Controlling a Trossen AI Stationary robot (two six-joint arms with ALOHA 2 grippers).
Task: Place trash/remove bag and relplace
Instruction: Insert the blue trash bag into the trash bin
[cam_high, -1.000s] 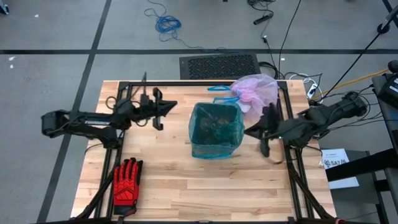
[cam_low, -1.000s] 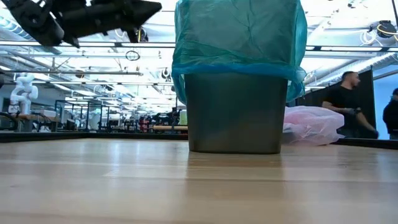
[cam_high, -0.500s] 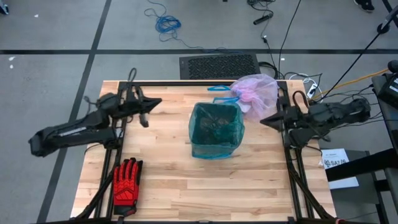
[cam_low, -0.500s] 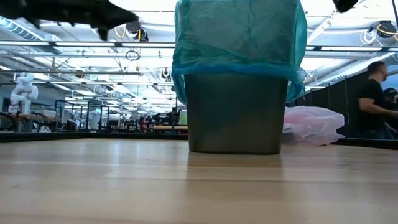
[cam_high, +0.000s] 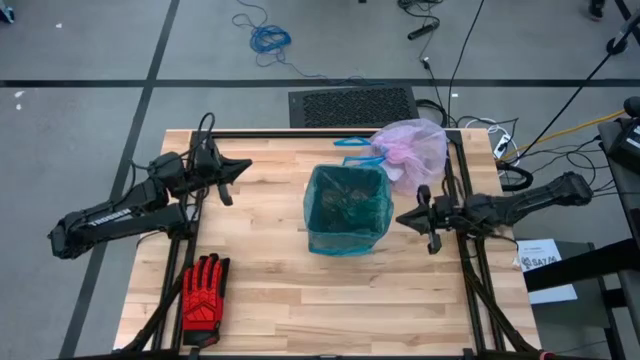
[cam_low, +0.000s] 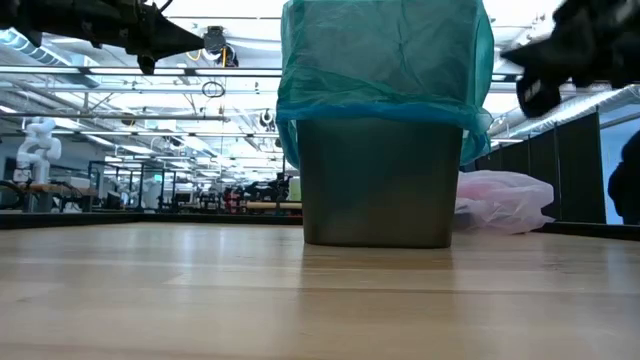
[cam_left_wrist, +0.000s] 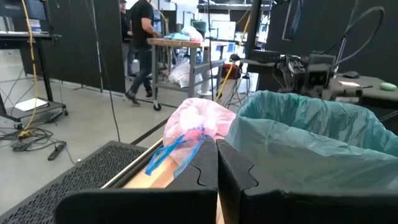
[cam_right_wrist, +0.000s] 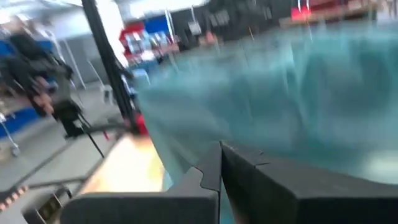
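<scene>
A: In the high view we see the pink bag (cam_high: 412, 147) bunched at the upper right of the table (cam_high: 270, 290), just beside the bin (cam_high: 346, 208), which wears a teal liner. Whether any trash lies inside the bin is hard to make out.

B: We find the left gripper (cam_high: 243, 166) at upper left, over the table's edge, pinched together and empty. The right gripper (cam_high: 402, 217) sits right of the bin, fingers together too. A red glove (cam_high: 203, 290) lies lower left.

A: In the low view we see the bin centre frame and the pink bag (cam_low: 503, 200) low at its right.

B: From the left wrist view, we see its fingers (cam_left_wrist: 186, 180) pressed together, with the pink bag (cam_left_wrist: 198, 126) at centre.

A: In the right wrist view, we make out joined fingers (cam_right_wrist: 249, 180) before blurred teal.
</scene>
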